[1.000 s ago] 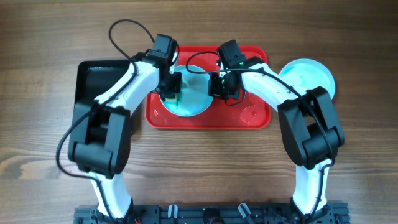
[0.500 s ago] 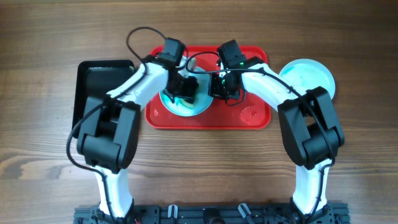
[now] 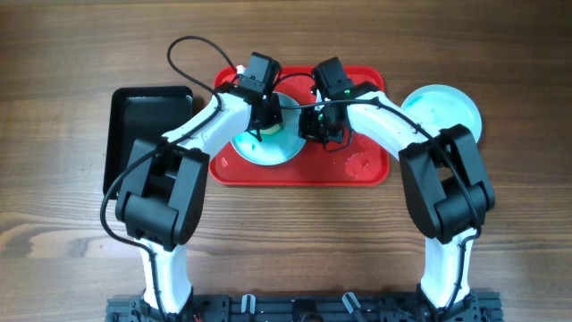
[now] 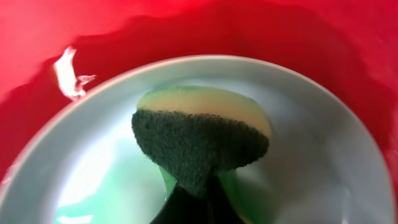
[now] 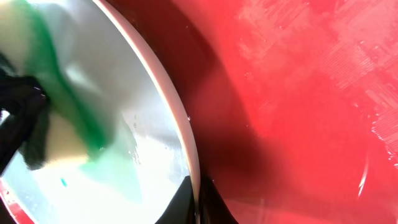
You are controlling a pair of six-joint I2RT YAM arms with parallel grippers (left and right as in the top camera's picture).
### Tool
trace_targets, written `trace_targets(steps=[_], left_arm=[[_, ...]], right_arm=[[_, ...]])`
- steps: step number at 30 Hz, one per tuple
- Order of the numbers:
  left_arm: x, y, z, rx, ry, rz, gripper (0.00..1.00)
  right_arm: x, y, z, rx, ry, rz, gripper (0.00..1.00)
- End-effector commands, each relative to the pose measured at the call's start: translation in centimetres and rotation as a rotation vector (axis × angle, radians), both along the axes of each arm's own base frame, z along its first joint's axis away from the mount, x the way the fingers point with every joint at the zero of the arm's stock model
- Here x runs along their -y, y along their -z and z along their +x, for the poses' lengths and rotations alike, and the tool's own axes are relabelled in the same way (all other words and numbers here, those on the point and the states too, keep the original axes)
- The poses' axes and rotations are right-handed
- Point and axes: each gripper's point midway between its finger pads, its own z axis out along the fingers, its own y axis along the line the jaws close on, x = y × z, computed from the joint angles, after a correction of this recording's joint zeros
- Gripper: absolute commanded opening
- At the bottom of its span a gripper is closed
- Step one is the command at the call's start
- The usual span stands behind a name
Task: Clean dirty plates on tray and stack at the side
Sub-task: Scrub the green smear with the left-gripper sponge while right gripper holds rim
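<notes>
A pale aqua plate (image 3: 259,150) lies on the red tray (image 3: 357,168), with a green smear on it in the left wrist view (image 4: 112,186). My left gripper (image 3: 264,116) is shut on a yellow sponge with a dark green scouring face (image 4: 202,140) and presses it onto the plate. My right gripper (image 3: 313,125) is shut on the plate's right rim (image 5: 186,143), one finger on each side (image 5: 198,205). The smear and sponge also show in the right wrist view (image 5: 62,99). A second aqua plate (image 3: 442,109) lies on the table right of the tray. The white plate is out of view.
A narrow black tray (image 3: 143,125) lies left of the red tray. The red tray's right half (image 5: 311,93) is wet and bare. Wooden tabletop lies all around.
My left gripper has swept the sponge from the plate's left edge rightward and toward its far side. The right gripper and the plate have stayed put.
</notes>
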Motion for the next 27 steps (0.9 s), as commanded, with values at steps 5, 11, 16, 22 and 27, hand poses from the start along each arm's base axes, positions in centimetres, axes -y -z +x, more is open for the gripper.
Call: trace_targets(steps=[5,11,16,22,27], left_arm=[[-4.9,3.2,-5.0,-0.205,-0.21,0.177,0.04],[-0.8,3.5,-7.3,-0.302,0.399,0.058,0.04],[0.8,3.1,-10.6,-0.368,0.743,-0.04,0.04],[2.7,2.1,-13.0,-0.389,0.933,-0.185,0.04],[3.8,1.8,-13.4,-0.368,0.978,-0.236,0.04]], right_arm=[[-0.4,1.1,-1.3,-0.031,-0.041,-0.007,0.04],[-0.4,1.1,-1.3,-0.029,-0.048,-0.007,0.04],[-0.4,1.1,-1.3,-0.028,-0.048,-0.007,0.04],[-0.4,1.1,-1.2,-0.026,-0.048,-0.006,0.04],[-0.4,1.0,-1.2,-0.025,-0.048,-0.005,0.04]])
